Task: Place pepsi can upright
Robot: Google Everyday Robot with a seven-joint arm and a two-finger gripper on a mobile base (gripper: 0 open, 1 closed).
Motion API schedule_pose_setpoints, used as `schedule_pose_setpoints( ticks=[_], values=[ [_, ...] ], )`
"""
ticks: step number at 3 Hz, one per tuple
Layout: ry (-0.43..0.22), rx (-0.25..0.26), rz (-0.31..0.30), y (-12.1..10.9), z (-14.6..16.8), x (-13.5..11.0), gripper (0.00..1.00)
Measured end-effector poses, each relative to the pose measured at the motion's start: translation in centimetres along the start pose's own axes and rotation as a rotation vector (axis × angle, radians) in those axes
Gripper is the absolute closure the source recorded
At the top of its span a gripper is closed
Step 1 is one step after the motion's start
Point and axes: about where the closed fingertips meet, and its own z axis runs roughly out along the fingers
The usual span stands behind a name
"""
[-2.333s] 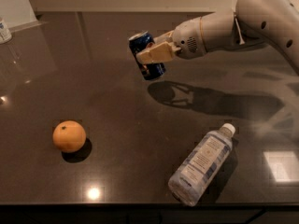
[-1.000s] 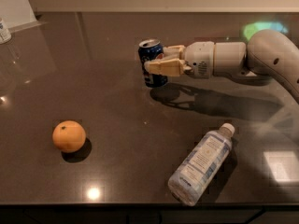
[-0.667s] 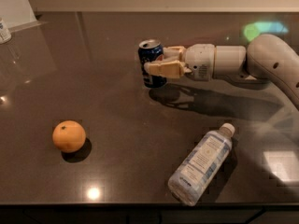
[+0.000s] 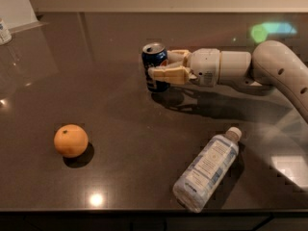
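Observation:
The pepsi can (image 4: 155,52), dark blue with a silver top, stands upright on the dark table (image 4: 110,105) near the middle back. My gripper (image 4: 162,64) reaches in from the right and is shut on the can. One tan finger (image 4: 168,74) crosses the can's front and the other (image 4: 179,55) sits behind it. The can's bottom rests on the table or just above it; I cannot tell which.
An orange (image 4: 70,140) sits at the front left. A clear plastic water bottle (image 4: 207,168) lies on its side at the front right. A white object (image 4: 4,31) stands at the far left edge. My white arm (image 4: 274,69) spans the right side.
The can was held tilted in the air; it has come down and turned upright onto the table. In the last second the can and gripper have barely moved.

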Motion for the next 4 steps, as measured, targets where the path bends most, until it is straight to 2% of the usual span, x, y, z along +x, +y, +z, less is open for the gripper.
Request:
schedule_pose_setpoints(
  ticks=[2,3,4],
  values=[
    [-0.035,0.003,-0.014,-0.22,-0.14,0.98,1.00],
    [-0.063,0.000,-0.025,-0.33,-0.21,1.22,0.82],
    [-0.083,-0.004,-0.031,-0.40,-0.28,1.50,0.59]
  ],
)
